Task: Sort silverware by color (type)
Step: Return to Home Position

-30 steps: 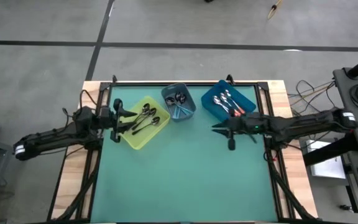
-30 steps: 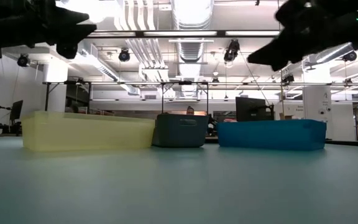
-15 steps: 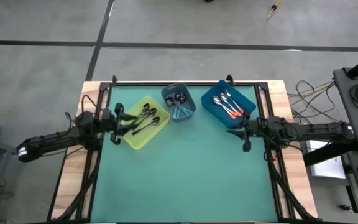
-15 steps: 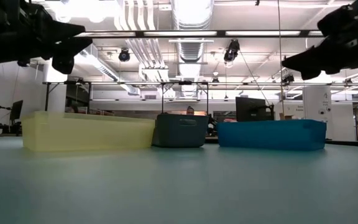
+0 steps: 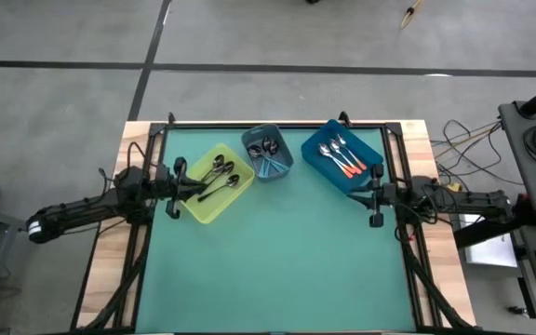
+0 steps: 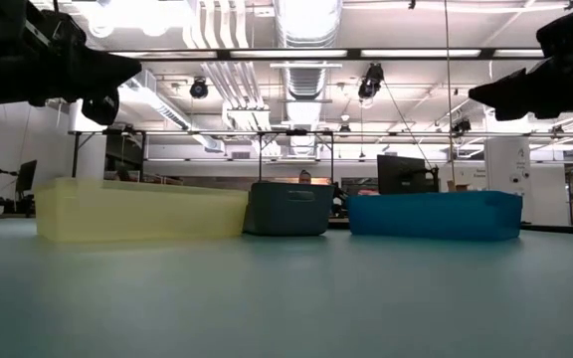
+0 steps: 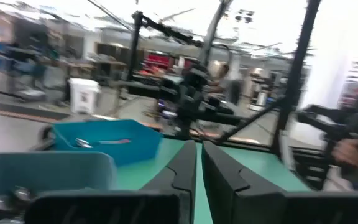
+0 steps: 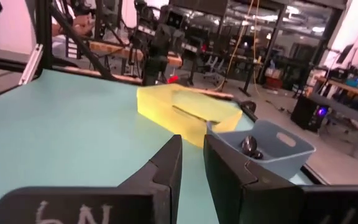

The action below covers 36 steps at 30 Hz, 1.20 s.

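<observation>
High view: no spoon lies on the table; black spoons are in the yellow bin, light-blue spoons in the grey-blue bin and orange spoons in the blue bin, so I judge sorting done, only parking the arms left. Left gripper sits at the yellow bin's outer end, right gripper just beside the blue bin. Low view: 3 bins in a row, walls hiding contents; wrist views: both jaw pairs nearly together, holding nothing.
</observation>
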Available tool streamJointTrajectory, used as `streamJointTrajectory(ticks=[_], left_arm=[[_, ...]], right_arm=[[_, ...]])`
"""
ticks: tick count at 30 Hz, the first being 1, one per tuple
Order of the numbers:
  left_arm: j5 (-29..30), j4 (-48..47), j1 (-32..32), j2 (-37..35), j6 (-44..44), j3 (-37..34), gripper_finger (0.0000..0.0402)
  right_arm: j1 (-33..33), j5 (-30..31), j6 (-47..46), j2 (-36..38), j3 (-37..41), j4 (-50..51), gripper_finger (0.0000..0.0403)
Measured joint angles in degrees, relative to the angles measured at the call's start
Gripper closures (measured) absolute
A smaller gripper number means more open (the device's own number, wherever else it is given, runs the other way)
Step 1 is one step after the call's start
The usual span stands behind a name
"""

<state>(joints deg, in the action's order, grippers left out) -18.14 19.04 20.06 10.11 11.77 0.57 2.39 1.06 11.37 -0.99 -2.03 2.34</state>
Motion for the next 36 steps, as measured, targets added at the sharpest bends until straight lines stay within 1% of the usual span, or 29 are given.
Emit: streamJointTrajectory(ticks=[2,5,7,9,12,14,18,36], left_arm=[[-1.6,-0.1,0.0,0.0,0.8,0.0,0.0391],[-1.9,-0.2,0.0,0.0,0.5,0.0,0.0379],[0.1,-0.3,0.0,0.1,-0.7,0.0,0.0378],[3.4,-1.0,0.0,0.1,-1.8,0.0,0.0378],[7.2,-2.4,0.0,0.1,-2.3,0.0,0.0379],[8.2,-2.7,0.0,0.4,-2.3,0.0,0.0379],[8.2,-2.9,0.0,1.0,-2.2,0.0,0.0379],[8.3,-2.8,0.0,2.5,-2.1,0.5,0.038]], right_arm=[[0.0,0.0,0.2,-0.3,0.0,0.0,0.0344],[0.0,0.0,-1.7,-0.3,0.0,0.0,0.0344],[0.0,0.0,-4.0,-0.3,0.0,0.0,0.0344],[0.1,0.9,-7.3,-0.6,0.0,0.0,0.0344],[0.1,2.0,-8.0,-0.9,-0.1,0.2,0.0344],[0.0,1.9,-9.2,-1.0,-0.1,0.3,0.0344],[0.0,1.9,-10.3,-1.0,-0.1,0.3,0.0344],[0.0,1.9,-10.3,-1.0,-0.1,0.3,0.0344]])
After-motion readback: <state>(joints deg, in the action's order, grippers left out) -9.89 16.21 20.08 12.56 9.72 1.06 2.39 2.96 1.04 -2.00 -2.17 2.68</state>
